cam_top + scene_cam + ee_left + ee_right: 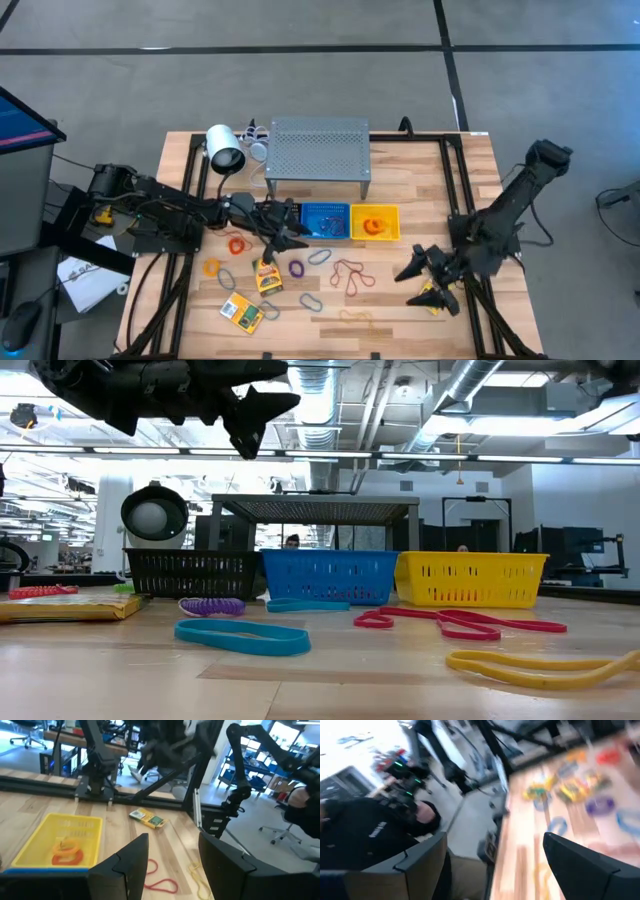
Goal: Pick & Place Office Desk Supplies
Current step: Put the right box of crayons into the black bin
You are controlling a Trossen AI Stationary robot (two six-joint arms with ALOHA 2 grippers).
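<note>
At centre frame, the left gripper hovers with jaws parted and empty beside the blue plastic basket; the right gripper, likewise spread, moves at lower right. Next it likely needs a descent onto the loose purple band loop.

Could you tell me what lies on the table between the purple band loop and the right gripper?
In the high view, the red band loops lie between the purple band loop and the open right gripper.
</note>
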